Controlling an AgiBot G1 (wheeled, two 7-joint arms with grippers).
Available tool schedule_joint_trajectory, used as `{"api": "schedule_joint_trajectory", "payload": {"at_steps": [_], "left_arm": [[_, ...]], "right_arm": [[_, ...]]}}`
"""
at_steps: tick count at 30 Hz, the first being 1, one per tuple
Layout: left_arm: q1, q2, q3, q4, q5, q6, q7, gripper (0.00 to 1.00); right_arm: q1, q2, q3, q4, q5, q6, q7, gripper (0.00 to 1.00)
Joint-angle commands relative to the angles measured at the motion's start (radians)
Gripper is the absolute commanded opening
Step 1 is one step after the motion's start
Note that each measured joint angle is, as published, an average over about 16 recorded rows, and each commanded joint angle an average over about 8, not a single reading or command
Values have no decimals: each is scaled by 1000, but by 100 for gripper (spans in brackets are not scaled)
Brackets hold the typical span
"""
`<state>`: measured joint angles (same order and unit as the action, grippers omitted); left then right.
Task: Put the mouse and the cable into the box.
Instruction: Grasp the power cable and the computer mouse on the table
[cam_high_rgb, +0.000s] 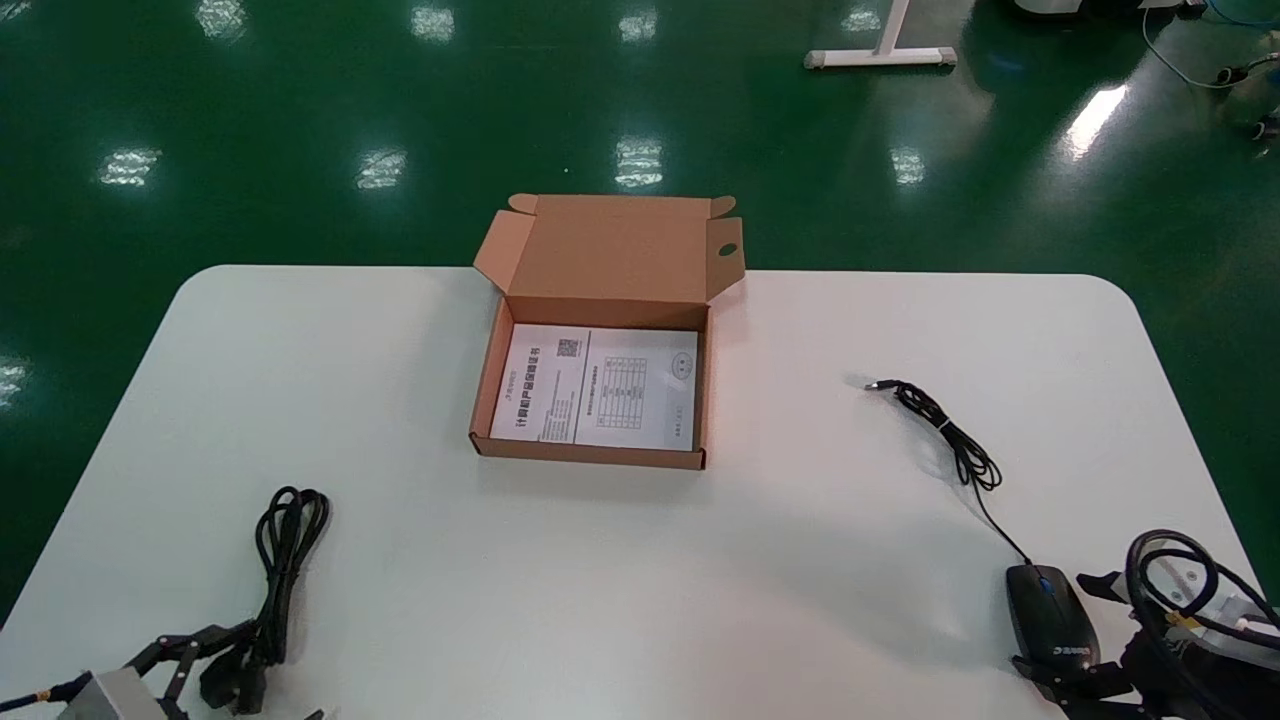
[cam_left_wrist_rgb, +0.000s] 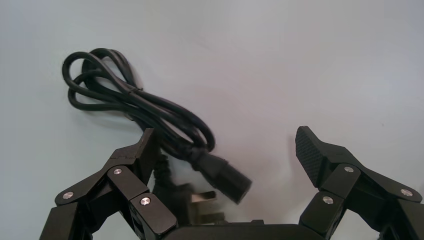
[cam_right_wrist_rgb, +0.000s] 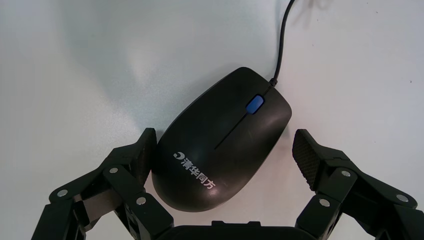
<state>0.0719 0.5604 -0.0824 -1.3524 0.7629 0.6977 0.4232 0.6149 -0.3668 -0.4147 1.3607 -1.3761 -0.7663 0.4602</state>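
The mouse (cam_high_rgb: 1050, 612) sits well off to the right of the box (cam_high_rgb: 590, 452) and closer to the robot, not in it yet. The right hand (cam_right_wrist_rgb: 226, 149) is spread wide around it, not clenched. The right wrist view shows more clearly than the head view: one finger right up against the mouse's side, the other clear of it, plus the blue scroll wheel (cam_right_wrist_rgb: 255, 104) and white lettering on the shell. The head view is the only one showing the mouse's cord (cam_high_rgb: 950, 440) trailing back toward the box's right side, bundled partway.

The cable (cam_high_rgb: 282, 560) is coiled to the left of the box, also on the robot's side of it. The left hand (cam_left_wrist_rgb: 226, 145) is released too, and its wrist view shows the plug (cam_left_wrist_rgb: 225, 176) lying between the fingers, one finger beside the coil.

The box stands open mid-surface (cam_high_rgb: 800, 560), lid up, with a leaflet (cam_high_rgb: 600, 388) flat inside.
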Motion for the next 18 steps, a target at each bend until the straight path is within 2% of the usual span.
{"api": "schedule_joint_trajectory", "payload": {"at_steps": [1,18], "left_arm": [[4,7,-15,-1,-8,-5,11,100],[28,26,-46,-2,-5,-57,36,100]], "right_arm": [[-1,0,0,0,0,1,1,100],[-26,17,9,1,23,13,2,100]]}}
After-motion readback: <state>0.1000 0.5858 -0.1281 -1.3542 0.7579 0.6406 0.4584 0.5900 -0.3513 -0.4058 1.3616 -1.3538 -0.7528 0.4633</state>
